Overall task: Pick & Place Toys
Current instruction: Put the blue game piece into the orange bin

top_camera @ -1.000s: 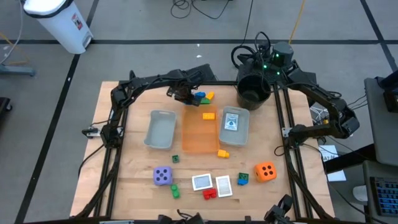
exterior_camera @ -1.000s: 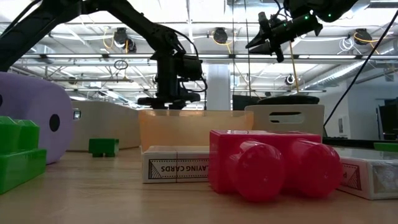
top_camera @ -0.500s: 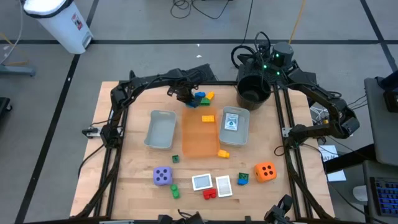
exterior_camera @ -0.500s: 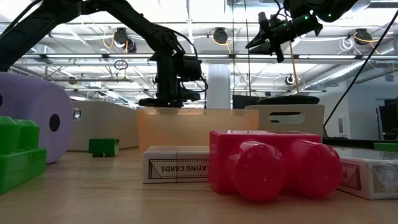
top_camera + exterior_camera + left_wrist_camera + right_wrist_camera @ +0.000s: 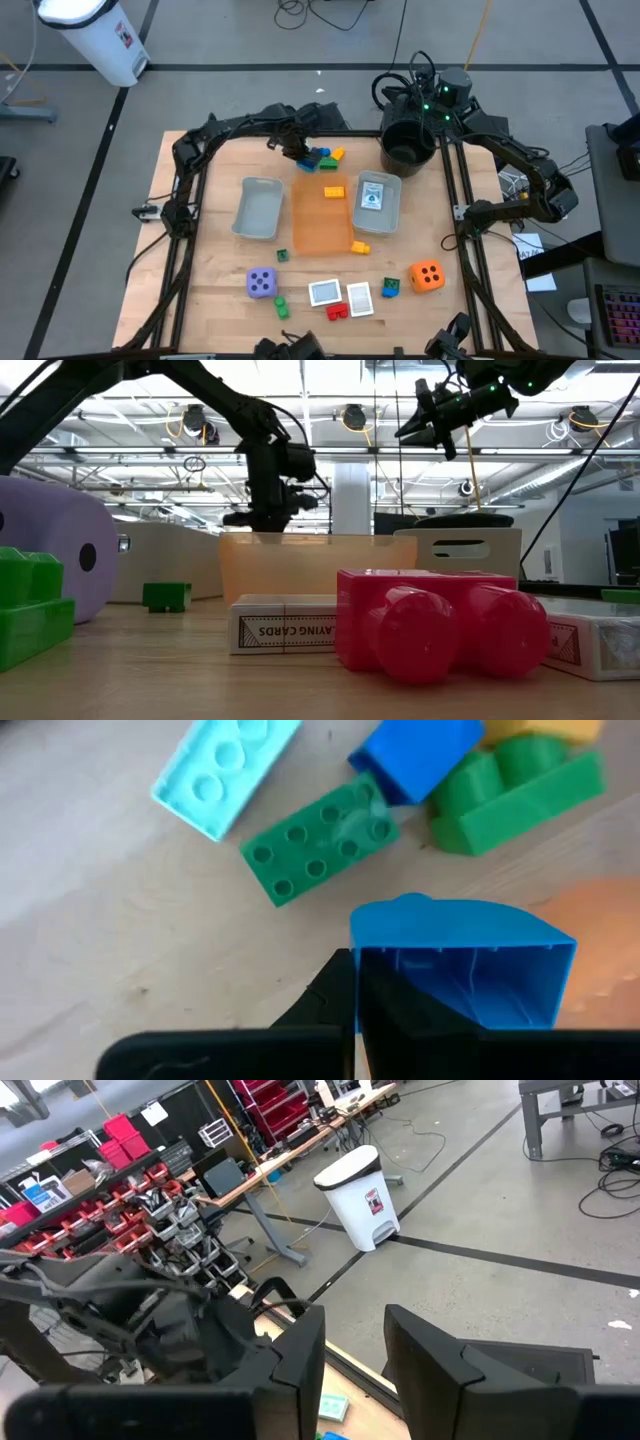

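Note:
My left gripper (image 5: pixel 298 152) hangs over the brick pile (image 5: pixel 326 157) at the table's far side, shut on a blue brick (image 5: pixel 470 935). Under it lie a light blue brick (image 5: pixel 225 765), a green brick (image 5: pixel 318 852), another blue one (image 5: pixel 420 755) and a green one (image 5: pixel 515 795). Farther off, the orange tray (image 5: pixel 322 225) has a yellow brick (image 5: pixel 334 187) resting flat in it. My right gripper (image 5: pixel 355 1365) stands open, high above the black bucket (image 5: pixel 407 145), with nothing between its fingers. My left gripper pinches one side wall (image 5: pixel 362 960) of the blue brick between its two fingers, one finger (image 5: pixel 400 1020) inside the hollow and the other outside. The fingers come from above, pointing down. The brick hangs at the fingertips, hollow side up, above the table.
Two grey trays (image 5: pixel 258 208) (image 5: pixel 377 203) flank the orange one. Toward the near edge lie a purple die (image 5: pixel 261 283), an orange die (image 5: pixel 427 275), two cards (image 5: pixel 325 292) (image 5: pixel 359 298), a red brick (image 5: pixel 338 310) and small green and yellow bricks.
My left gripper has risen a little over the brick pile, and its wrist has turned somewhat.

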`<action>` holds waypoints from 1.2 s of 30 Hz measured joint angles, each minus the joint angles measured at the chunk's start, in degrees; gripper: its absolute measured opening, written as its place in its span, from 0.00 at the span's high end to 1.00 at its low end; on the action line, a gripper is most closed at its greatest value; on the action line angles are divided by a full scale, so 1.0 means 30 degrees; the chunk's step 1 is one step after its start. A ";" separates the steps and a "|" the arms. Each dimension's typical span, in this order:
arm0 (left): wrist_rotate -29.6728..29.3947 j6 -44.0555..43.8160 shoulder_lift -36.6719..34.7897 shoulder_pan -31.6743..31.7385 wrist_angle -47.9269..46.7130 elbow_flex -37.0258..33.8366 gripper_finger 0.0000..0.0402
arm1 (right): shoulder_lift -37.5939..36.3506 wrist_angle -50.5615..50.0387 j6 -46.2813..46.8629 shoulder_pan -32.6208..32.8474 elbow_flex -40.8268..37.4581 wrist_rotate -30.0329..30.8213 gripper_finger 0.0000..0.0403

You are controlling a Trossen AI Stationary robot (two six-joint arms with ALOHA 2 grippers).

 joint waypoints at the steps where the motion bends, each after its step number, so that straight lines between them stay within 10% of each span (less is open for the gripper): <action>1: 0.0007 0.0213 -0.0253 0.0120 0.0032 0.0000 0.99 | -0.0007 0.0047 0.0007 0.0000 0.0006 0.0000 0.75; 20: 0.3051 0.6666 -0.8593 0.1943 0.5722 0.0000 0.99 | 0.1145 0.4218 0.6797 0.1746 -0.0001 -0.5266 0.73; 36: 0.0619 1.2702 -1.0735 -0.1933 0.6131 0.0007 0.99 | 0.6892 1.5166 1.7605 0.5984 -0.0009 -0.9106 0.37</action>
